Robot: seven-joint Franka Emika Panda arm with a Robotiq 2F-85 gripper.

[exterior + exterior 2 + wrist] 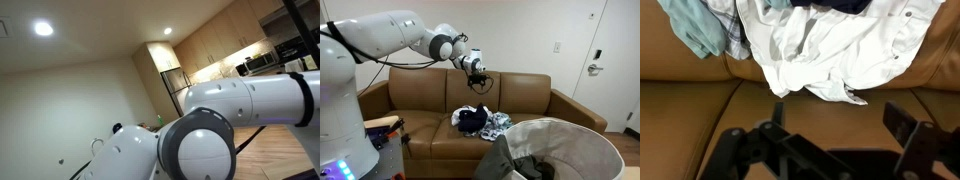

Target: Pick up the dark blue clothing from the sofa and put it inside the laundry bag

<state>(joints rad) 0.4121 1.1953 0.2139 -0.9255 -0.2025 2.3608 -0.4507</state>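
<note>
The dark blue clothing (469,118) lies on the brown sofa (535,98) seat in a pile with white and light garments (496,123). In the wrist view only a strip of it (845,5) shows at the top edge, above a white garment (840,50). My gripper (478,84) hangs above the pile, in front of the sofa back, apart from the clothes. In the wrist view its jaws (840,125) are open and empty over bare sofa leather. The laundry bag (582,140) stands open at the lower right, with dark fabric inside.
A pale teal cloth (695,25) and a checked one lie beside the white garment. The robot arm (215,130) fills most of an exterior view, with a kitchen behind. A door (615,60) stands right of the sofa. Objects sit left of the sofa (382,128).
</note>
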